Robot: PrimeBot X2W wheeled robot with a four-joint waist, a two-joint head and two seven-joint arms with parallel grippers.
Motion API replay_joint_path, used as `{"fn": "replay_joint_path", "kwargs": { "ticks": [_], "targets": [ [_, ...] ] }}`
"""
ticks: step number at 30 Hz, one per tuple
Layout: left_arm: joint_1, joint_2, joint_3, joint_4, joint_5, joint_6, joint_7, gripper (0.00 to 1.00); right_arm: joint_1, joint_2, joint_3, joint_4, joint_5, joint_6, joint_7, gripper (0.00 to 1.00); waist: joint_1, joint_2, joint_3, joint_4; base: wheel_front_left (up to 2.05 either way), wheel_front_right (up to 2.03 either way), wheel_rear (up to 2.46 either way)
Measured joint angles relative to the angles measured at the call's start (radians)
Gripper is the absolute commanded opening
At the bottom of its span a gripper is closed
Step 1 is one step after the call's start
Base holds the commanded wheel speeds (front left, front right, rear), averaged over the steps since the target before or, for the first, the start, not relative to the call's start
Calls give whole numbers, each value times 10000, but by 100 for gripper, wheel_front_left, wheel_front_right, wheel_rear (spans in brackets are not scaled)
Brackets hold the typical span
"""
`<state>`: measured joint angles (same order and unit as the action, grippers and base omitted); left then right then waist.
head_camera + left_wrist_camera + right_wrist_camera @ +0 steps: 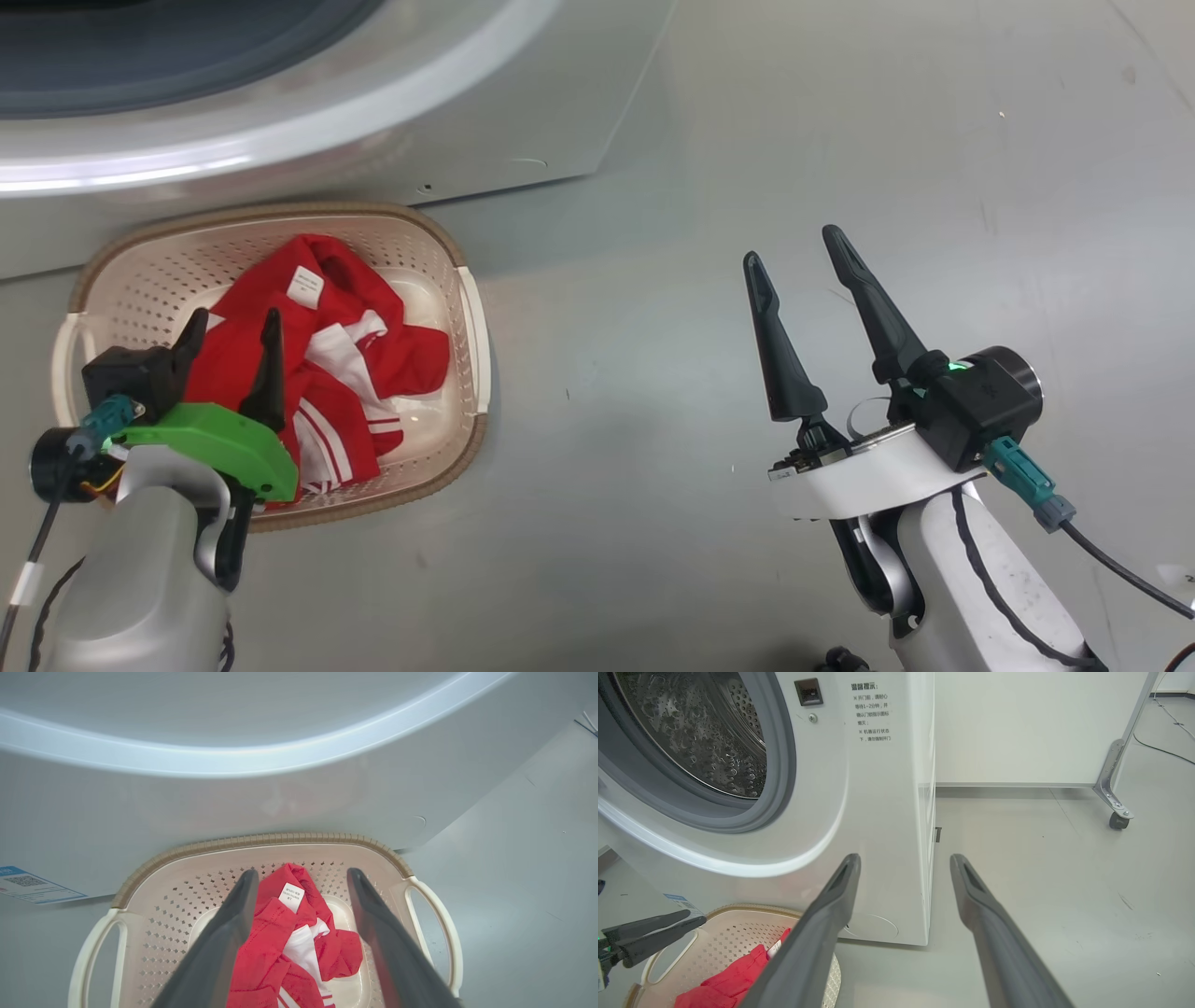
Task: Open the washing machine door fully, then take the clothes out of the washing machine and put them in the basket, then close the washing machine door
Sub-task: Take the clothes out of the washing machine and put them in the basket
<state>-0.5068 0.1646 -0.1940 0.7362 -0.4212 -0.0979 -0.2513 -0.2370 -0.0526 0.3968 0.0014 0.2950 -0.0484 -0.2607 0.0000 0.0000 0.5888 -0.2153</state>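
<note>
Left claw [233,359]: fingers are held wide apart with nothing clamped; it is poised just above the basket [280,213], over its left part, with the clothes [327,373] lying below and between the fingers.
Right claw [794,254]: fingers are likewise spread and empty; it is held well to the right of the basket, over bare floor [653,420].
Clothes: red with white stripes, heaped inside the basket with the label up; no part is seen hanging over the rim, as far as can be told.
Washing machine [523,121]: set directly behind the basket, its front close against the far rim.
Drum [705,732]: above and behind the basket; its mouth is uncovered, and no fabric is seen in the part shown.
Done, as judged: washing machine door opened; clothes placed in the basket.
Left, as judged: the hidden part of the drum to be checked, then the door to be swung shut.
</note>
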Motion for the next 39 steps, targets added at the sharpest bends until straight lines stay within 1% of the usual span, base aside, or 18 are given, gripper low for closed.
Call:
{"fn": "replay_joint_path", "kwargs": {
  "ticks": [9, 14, 19, 23, 29, 39],
  "targets": [
    [81, -290, 343, -995, -29, 0, -63, 100, 158, 2, -353, 324, -244, 4, 0, 100, 0, 0, -695, 395, 0, 0, 0],
    [190, -420, 719, -2326, 4, 2, -54, 100, 331, -4, -619, 474, -334, 4, 0, 100, 0, 0, -1184, 680, 0, 0, 0],
    [658, -489, 982, -3294, 205, 8, -54, 100, 566, -65, -826, 698, -336, 19, 0, 100, 0, 0, -1714, 957, 0, 0, 0],
    [1251, -527, 1126, -3854, 395, 138, -54, 100, 759, -90, -1028, 825, -337, 19, 0, 100, 0, 0, -2169, 1161, 0, 0, 0],
    [2223, -543, 1266, -4314, 539, 328, -54, 100, 1045, -104, -1266, 874, -341, 19, 0, 100, 0, 0, -2875, 1403, 0, 0, 0],
    [3815, -600, 1287, -5078, 832, 757, -54, 100, 1735, -140, -1720, 894, -339, -73, 0, 100, 0, 0, -3895, 1600, 0, 0, 0]
  ]
}}
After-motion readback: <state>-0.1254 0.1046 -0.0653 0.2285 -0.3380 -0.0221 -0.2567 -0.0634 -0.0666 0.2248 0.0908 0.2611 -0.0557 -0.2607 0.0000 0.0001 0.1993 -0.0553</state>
